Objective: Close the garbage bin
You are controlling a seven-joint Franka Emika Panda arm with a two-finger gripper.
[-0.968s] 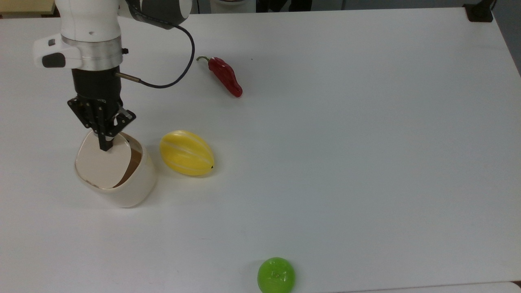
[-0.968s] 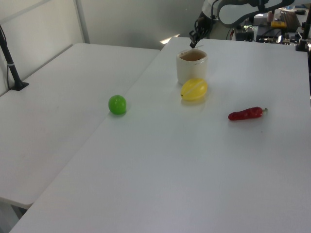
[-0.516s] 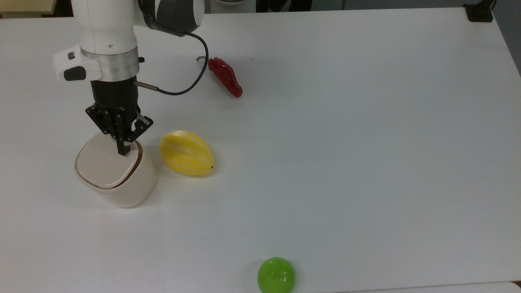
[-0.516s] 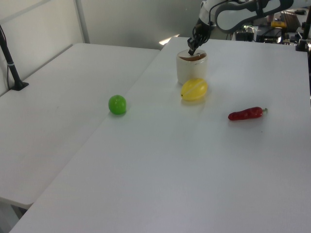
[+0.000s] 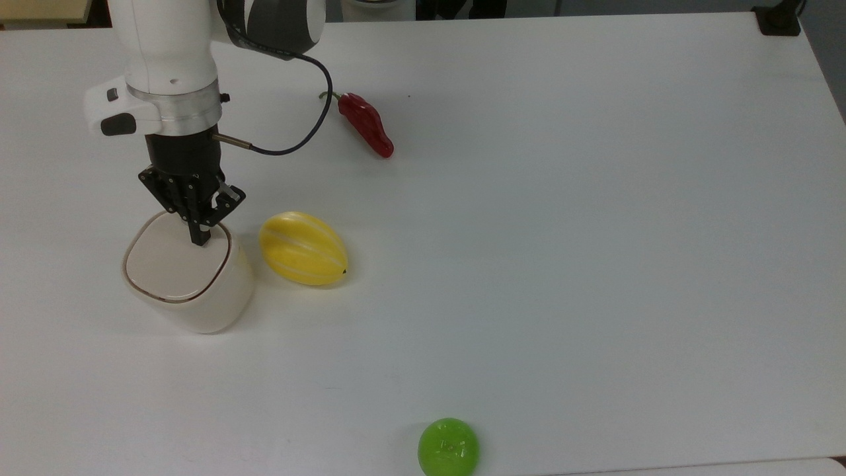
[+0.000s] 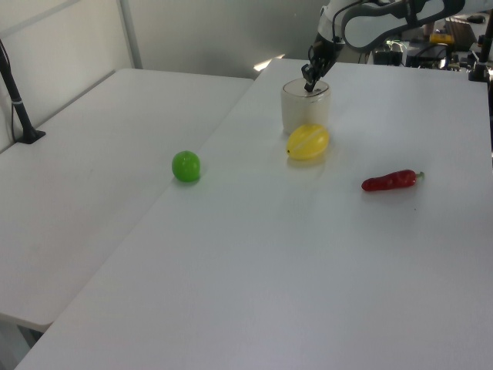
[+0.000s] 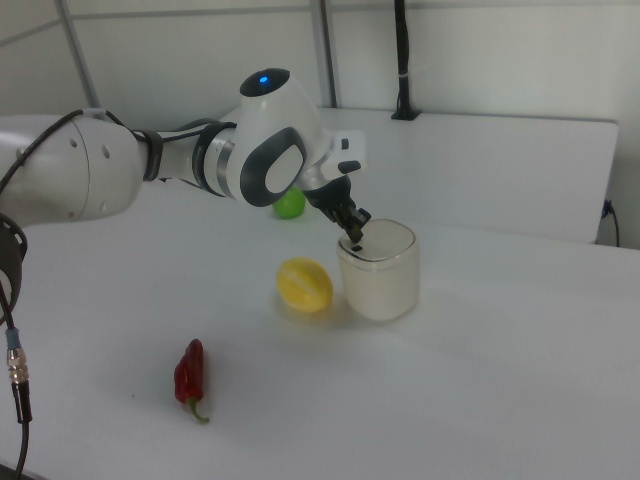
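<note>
The cream-white garbage bin (image 5: 198, 301) (image 6: 296, 116) (image 7: 385, 280) stands at the top view's left on the white table. Its flat beige lid (image 5: 173, 266) (image 7: 385, 238) lies level inside the rim, with a thin dark line around it. My gripper (image 5: 199, 238) (image 6: 310, 86) (image 7: 354, 240) points down at a slant with its fingers together, the tips resting on the lid near its upper right edge in the top view. Nothing is held between the fingers.
A yellow melon (image 5: 303, 248) (image 6: 308, 142) (image 7: 304, 284) lies right beside the bin. A red chili pepper (image 5: 367, 123) (image 6: 391, 181) (image 7: 189, 375) lies farther off, and a green round fruit (image 5: 448, 447) (image 6: 186, 166) (image 7: 290, 204) sits near the table (image 5: 595, 264) edge.
The lid has swung from tilted open down to flat on the bin. My gripper moved toward the top view's right and pressed down with it.
</note>
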